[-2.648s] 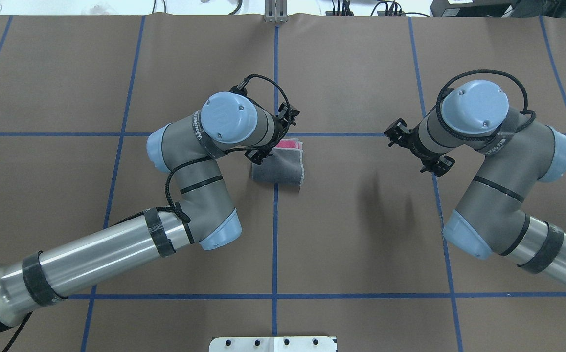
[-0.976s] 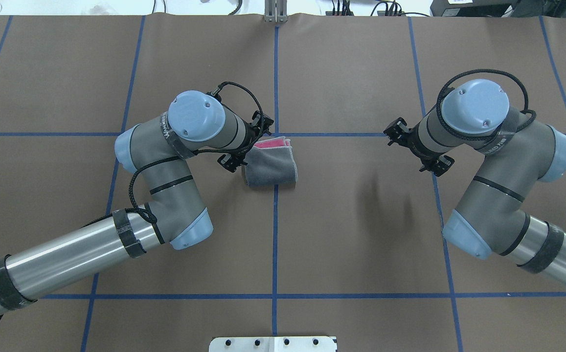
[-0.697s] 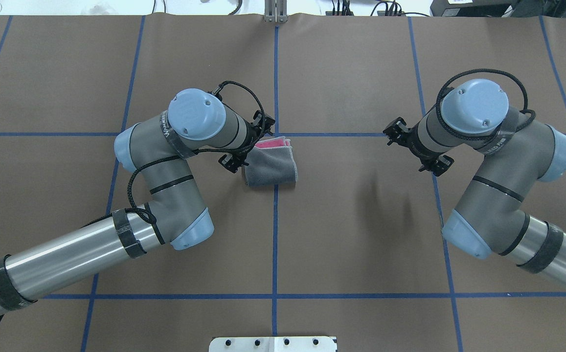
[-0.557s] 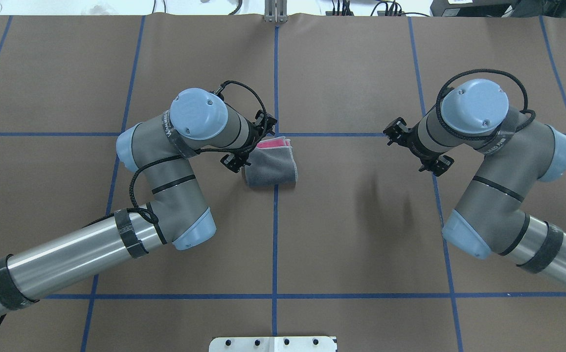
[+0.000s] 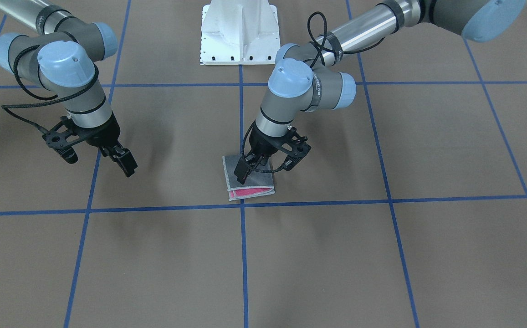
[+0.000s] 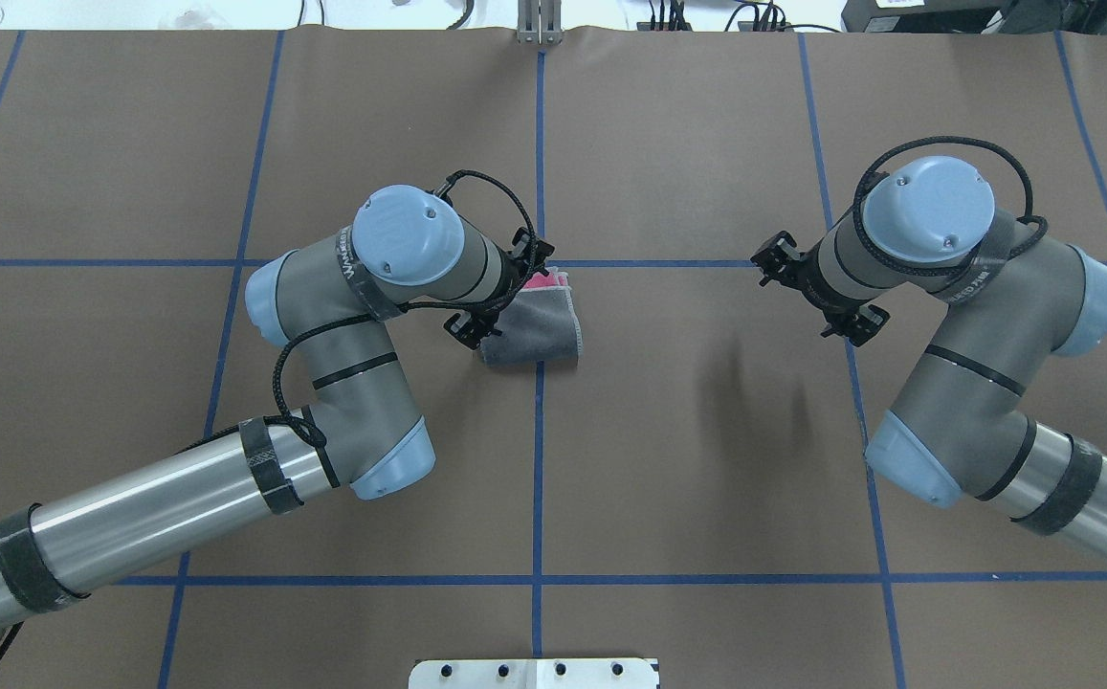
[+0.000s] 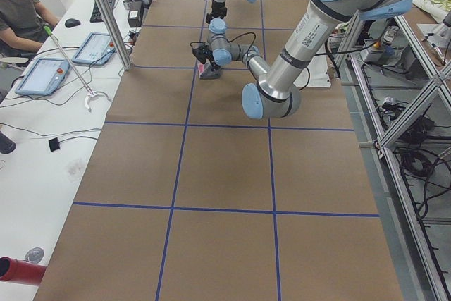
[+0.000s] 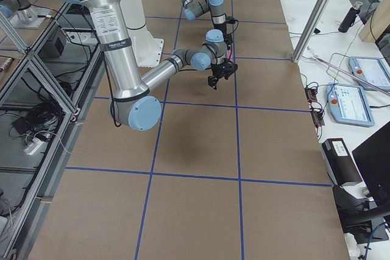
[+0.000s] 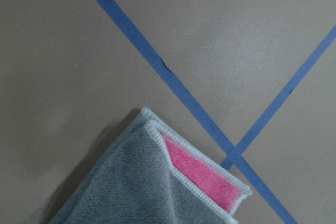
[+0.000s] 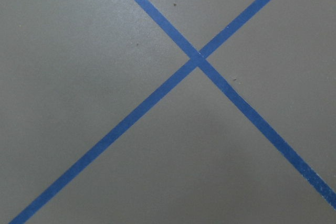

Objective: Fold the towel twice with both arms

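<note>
**Towel folded small, left tool low over it**

Towel [image 6: 542, 333] lies on the table [image 6: 706, 459] just beside the central crossing of the blue tape lines [image 6: 538, 450]. It is a compact packet, dark grey outside. A strip of pink [image 9: 202, 174] shows along the edge away from the robot, where the stacked layers do not quite line up. From the stitched borders stacked at the corner in the left wrist view, both folds look laid down.

The left tool [image 5: 248, 167] sits low over the packet, on the side nearest its own arm. It pinches no layer, but whether its tips touch the cloth or stop just above it, and how far it is open, I cannot tell. The right tool [image 5: 122, 163] hangs well apart above bare table, with nothing between its fingers; how far apart they are, I cannot tell.

This reads as the last step, finishing the second fold. The next move calls for lifting straight up, so the top layer is not dragged open. Squaring the pink edge may be worthwhile.
</note>
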### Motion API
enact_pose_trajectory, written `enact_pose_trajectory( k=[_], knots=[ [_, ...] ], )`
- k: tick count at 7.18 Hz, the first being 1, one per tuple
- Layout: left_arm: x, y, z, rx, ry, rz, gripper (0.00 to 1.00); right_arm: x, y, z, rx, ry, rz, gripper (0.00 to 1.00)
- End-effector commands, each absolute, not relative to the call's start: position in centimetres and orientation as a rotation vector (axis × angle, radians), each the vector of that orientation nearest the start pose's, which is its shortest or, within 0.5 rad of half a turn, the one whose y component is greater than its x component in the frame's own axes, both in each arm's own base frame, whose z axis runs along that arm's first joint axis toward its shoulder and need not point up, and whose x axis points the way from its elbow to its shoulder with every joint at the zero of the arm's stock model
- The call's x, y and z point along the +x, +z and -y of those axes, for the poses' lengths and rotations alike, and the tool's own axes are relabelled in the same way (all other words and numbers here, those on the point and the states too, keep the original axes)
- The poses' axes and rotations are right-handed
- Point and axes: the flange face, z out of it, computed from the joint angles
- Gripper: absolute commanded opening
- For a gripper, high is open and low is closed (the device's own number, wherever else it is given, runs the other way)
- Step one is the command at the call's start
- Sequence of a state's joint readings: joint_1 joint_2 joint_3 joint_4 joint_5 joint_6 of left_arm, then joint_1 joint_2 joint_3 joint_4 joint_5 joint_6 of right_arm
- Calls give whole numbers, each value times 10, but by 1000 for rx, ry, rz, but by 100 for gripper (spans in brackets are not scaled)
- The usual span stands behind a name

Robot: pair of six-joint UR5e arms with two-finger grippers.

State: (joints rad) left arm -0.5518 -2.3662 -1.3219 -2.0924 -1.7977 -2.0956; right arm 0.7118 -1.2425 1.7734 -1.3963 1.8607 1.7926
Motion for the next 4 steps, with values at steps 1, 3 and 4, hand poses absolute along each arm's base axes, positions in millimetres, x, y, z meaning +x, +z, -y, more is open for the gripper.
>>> enact_pose_trajectory(
  k=[1,3,4],
  knots=[
    [599,225,497,-199,-847,-1091,100,-395,375,480,-102,784,766,100],
    [600,224,495,-203,-844,-1092,100,-396,376,480,-102,783,763,100],
    [600,225,496,-204,-845,-1088,100,-397,379,481,-104,781,757,100]
  ],
)
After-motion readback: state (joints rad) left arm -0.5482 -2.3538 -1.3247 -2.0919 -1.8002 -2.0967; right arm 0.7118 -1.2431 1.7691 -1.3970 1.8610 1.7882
